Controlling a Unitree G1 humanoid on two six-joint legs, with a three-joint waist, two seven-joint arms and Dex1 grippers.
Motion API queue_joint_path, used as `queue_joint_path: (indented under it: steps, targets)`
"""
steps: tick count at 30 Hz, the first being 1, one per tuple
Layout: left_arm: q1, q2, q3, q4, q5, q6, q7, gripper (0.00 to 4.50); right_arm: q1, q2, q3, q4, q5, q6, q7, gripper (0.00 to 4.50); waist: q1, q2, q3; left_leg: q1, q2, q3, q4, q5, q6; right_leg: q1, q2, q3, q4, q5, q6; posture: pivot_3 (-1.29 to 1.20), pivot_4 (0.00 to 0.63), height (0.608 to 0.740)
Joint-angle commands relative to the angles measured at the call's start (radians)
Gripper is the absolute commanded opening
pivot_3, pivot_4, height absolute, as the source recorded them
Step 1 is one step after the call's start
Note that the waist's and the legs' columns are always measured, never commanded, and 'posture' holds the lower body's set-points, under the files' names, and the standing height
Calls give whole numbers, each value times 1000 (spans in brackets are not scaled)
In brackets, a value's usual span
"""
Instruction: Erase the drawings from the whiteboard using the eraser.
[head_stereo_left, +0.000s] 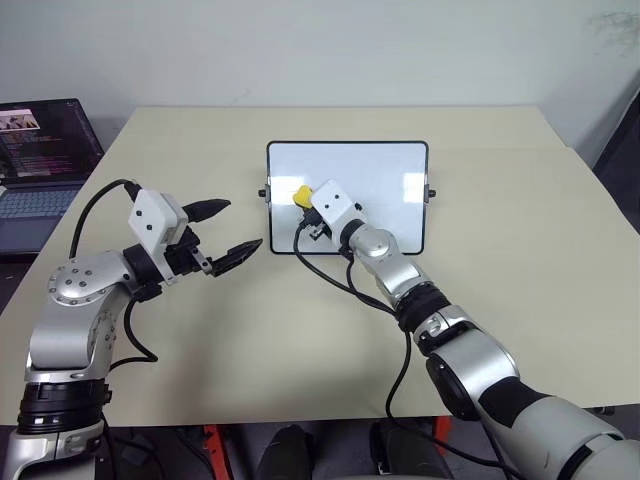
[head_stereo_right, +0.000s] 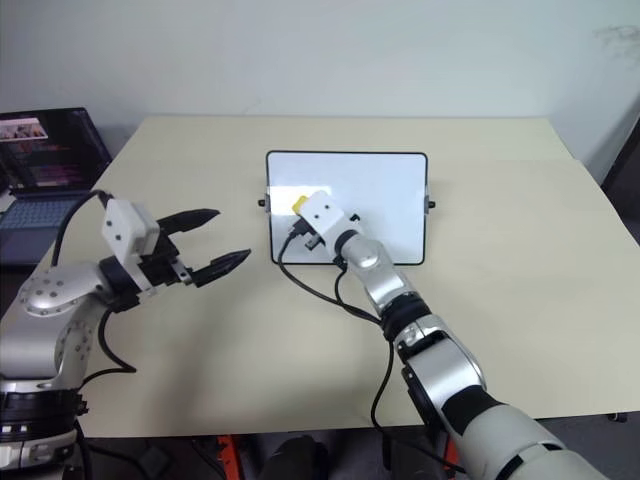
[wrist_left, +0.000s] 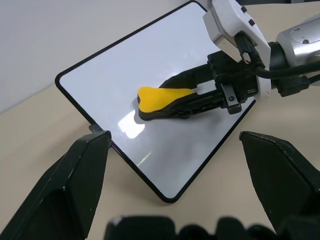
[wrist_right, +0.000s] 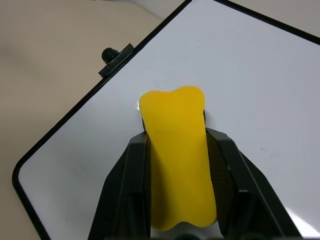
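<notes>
Right gripper (wrist_right: 175, 150) clamped on yellow oblong eraser (wrist_right: 176, 150), on glossy black-framed whiteboard (head_stereo_left: 385, 175); left gripper (head_stereo_left: 228, 228) jaws apart

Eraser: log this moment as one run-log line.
eraser: in right gripper, on whiteboard | left gripper: open, idle | marks: none visible

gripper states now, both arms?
Left gripper: open, holding nothing.
Right gripper: shut on the eraser, on the whiteboard.

Laptop (head_stereo_left: 40, 165) cut by the frame's left edge; whiteboard's (head_stereo_left: 380, 175) lower-left area, perhaps any marks, behind right pincer (head_stereo_left: 306, 205).
</notes>
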Motion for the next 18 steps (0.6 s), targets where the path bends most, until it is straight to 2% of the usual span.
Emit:
queue_joint_path:
  steps: [1,18]
  targets:
    - [-17,5,14,-23,-4,-11,7,4500,40,-24,6,-32,-10,59,20,1210,0,0,0,0,0,0,0,0,0,0,0,0,0,0,0,0,150,740]
    - [-34,-12,1,-2,3,-24,9,4500,193,-136,7,-256,-14,183,72,1210,29,-1,-1,1,-1,-2,1,0,0,3,0,-1,-2,0,0,0,150,740]
